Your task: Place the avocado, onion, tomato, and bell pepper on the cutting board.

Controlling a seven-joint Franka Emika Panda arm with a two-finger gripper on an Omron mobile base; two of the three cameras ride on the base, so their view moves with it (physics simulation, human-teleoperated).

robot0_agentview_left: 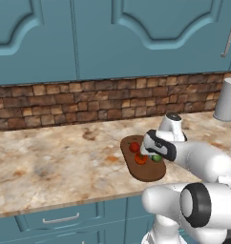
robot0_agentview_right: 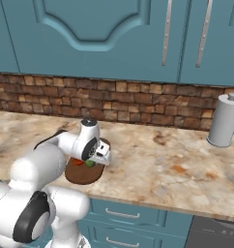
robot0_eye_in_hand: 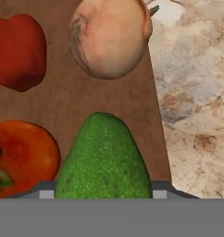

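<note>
Paper towel roll [robot0_agentview_right: 224, 120] on marble counter [robot0_agentview_left: 50, 167]

Even, bright rendered light with no glare; soft shadow under the arm at 3 o'clock of the cutting board [robot0_agentview_left: 145, 172], textures coarse and slightly blurred on the counter [robot0_agentview_left: 50, 167], the avocado [robot0_eye_in_hand: 103, 159] sharp close-up.
</note>
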